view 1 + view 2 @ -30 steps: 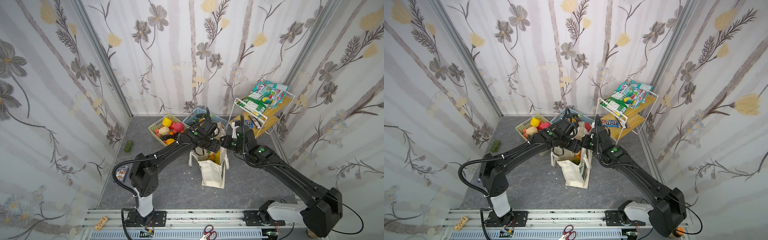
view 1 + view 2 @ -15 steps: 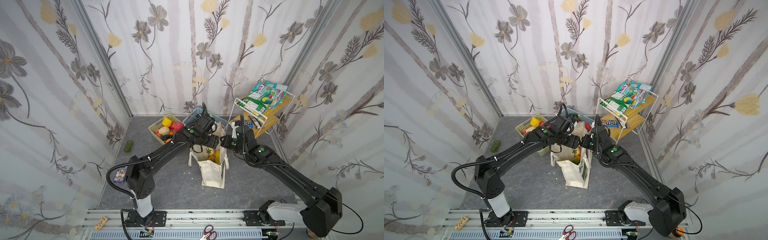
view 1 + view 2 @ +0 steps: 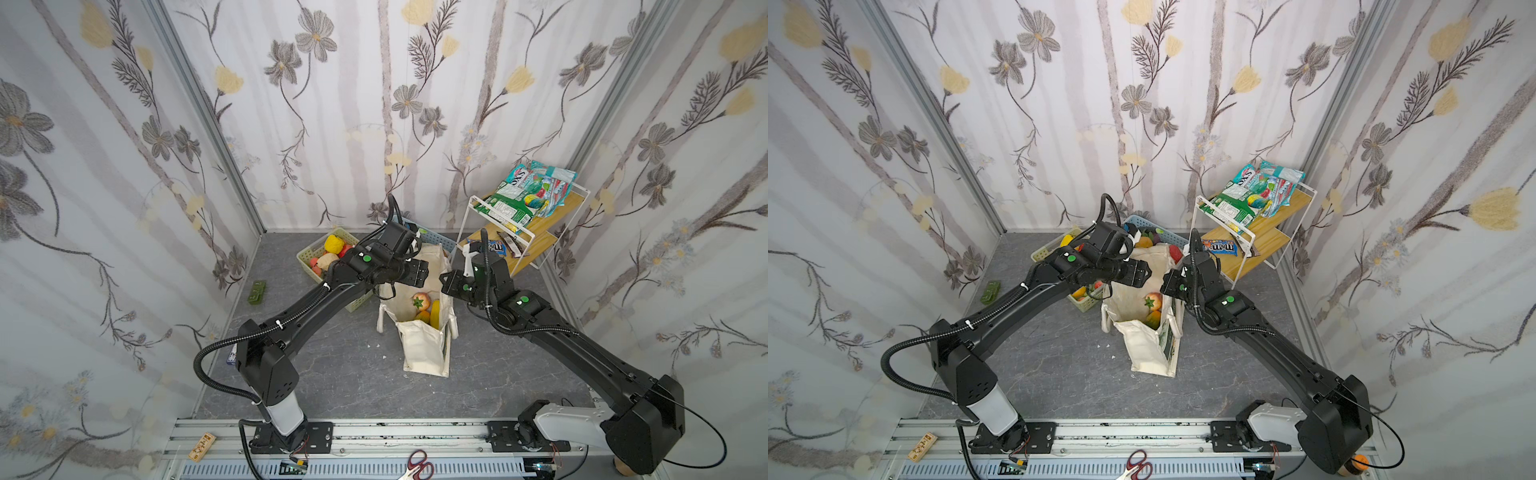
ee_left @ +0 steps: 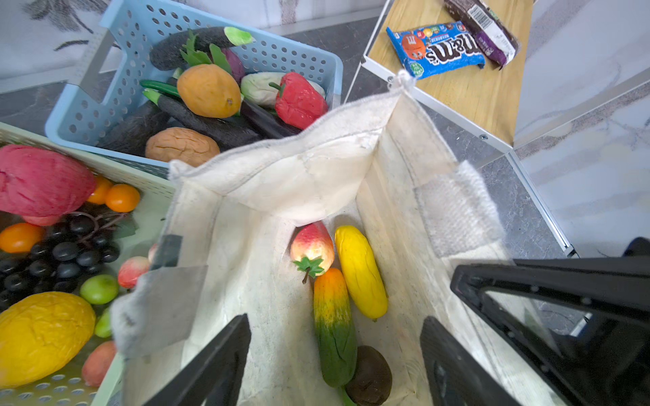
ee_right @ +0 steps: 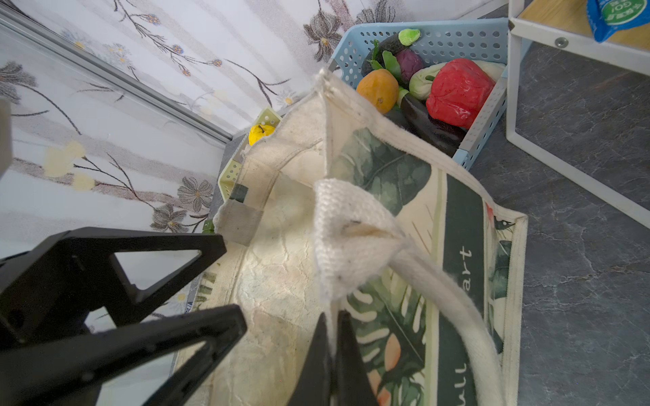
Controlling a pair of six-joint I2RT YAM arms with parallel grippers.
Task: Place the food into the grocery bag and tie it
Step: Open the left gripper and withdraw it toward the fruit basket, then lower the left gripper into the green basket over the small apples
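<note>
4 plastic toy fruits (image 4: pixel 358 270) bagged in cream leaf-print canvas tote (image 3: pixel 419 345), seemingly untied; left gripper (image 4: pixel 334 320) spread, right gripper (image 5: pixel 332 327) pinching its rim.

The left arm (image 3: pixel 316 305) and the right arm (image 3: pixel 582 349) both reach in toward the middle. The left gripper (image 3: pixel 419 272) has its jaws wide apart. The right gripper (image 5: pixel 332 334) is pinched tight.

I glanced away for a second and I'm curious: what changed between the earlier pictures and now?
The left claw, open and empty, drew back and up from the mouth of the grocery bag, uncovering the fruit inside. Nothing was grabbed or released. The right claw stayed shut on the bag's rim; the bag and green basket did not move.
</note>
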